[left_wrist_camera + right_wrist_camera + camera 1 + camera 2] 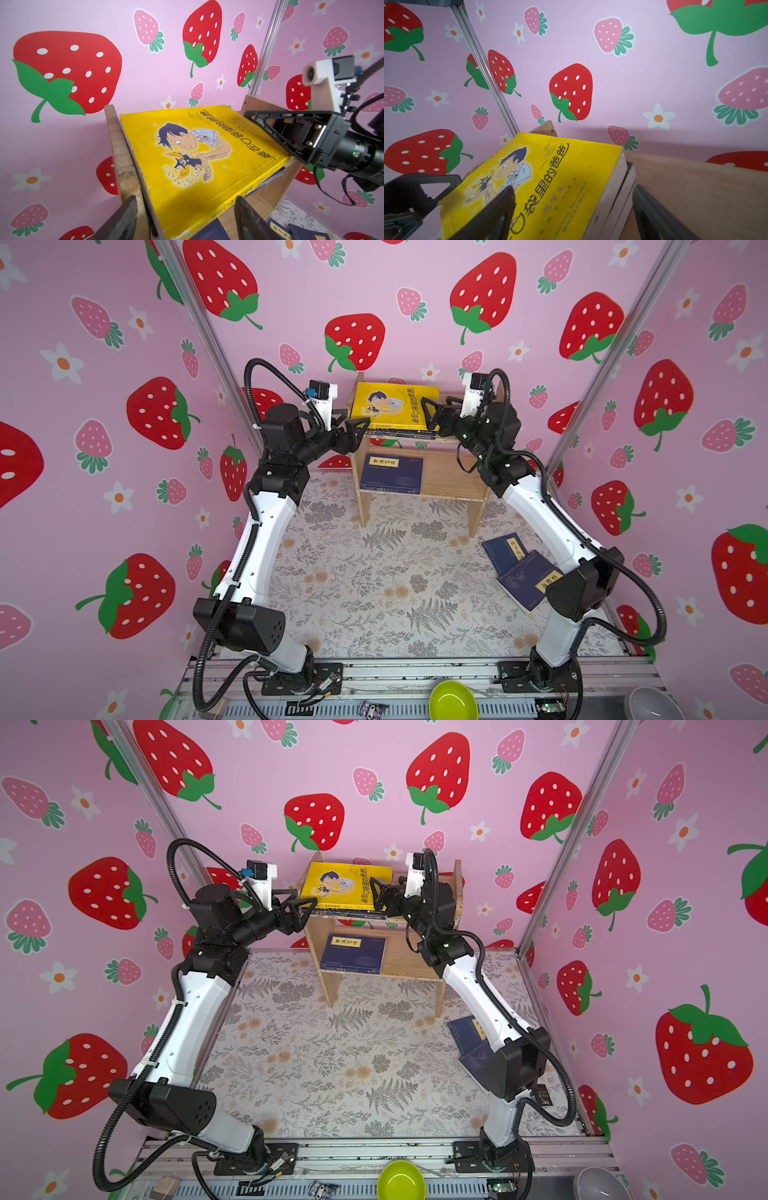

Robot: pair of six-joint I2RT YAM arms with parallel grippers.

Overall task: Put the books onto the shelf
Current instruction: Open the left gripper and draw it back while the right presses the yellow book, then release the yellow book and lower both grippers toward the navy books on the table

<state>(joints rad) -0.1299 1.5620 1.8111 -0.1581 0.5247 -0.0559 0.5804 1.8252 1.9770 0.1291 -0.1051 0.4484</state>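
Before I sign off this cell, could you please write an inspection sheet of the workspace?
Surface: floral-print table.
Job's things: yellow book tops a stack on the shelf, upper tier; one navy book on its lower tier; two navy books overlap on the table.
Clutter: green bowl, grey bowl by the front rail.
End effectors: left end effector open at the yellow book's corner; right end effector open at its other side.
Cables: black conduits along both arms.
Surroundings: strawberry-print walls.

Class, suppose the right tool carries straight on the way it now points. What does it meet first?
Most likely the yellow book, topmost on the upper tier of the shelf: the right tool points at its edge, jaws open. Exact depth is unclear.
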